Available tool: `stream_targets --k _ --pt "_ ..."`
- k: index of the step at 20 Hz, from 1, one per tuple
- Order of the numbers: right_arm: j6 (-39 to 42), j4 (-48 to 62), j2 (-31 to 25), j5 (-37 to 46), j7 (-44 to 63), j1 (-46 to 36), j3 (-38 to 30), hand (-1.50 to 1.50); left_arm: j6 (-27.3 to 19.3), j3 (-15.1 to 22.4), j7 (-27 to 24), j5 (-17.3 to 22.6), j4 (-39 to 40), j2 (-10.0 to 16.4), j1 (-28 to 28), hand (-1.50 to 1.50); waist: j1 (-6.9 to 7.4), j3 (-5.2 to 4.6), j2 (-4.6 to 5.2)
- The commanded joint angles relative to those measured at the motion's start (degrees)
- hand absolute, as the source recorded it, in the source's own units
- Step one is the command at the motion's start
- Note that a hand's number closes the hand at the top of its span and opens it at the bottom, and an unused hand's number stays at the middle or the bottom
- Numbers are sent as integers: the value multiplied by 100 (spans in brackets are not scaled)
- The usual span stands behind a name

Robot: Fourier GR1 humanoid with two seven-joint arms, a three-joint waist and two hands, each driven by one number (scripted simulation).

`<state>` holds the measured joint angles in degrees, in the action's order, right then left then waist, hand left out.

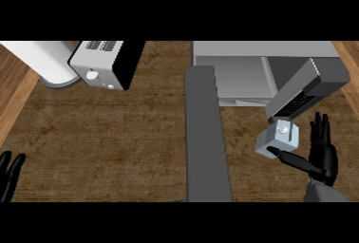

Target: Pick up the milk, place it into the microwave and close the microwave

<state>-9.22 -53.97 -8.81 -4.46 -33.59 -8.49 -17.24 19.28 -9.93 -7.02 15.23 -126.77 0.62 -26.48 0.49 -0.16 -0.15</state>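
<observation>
While one milk (278, 140) fronts one microwave (261, 48), left hand (8, 173) and right hand (325, 159) are unclenched.

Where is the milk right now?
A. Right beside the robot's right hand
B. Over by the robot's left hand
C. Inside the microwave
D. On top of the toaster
A: the milk is outside the microwave, with the right hand just beside it and its thumb at the carton's near corner. The left hand rests far away at the lower left edge.
</observation>
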Motion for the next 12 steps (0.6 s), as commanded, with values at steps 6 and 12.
stream_targets --k 6,12 --pt "2009 1072 -186 -516 -542 -212 101 -150 -32 -150 81 150 155 133 232 -150 7 27 29" --pt "3118 1113 -46 -670 -998 -269 356 150 -207 103 151 5 42 -58 107 -150 -14 21 16"
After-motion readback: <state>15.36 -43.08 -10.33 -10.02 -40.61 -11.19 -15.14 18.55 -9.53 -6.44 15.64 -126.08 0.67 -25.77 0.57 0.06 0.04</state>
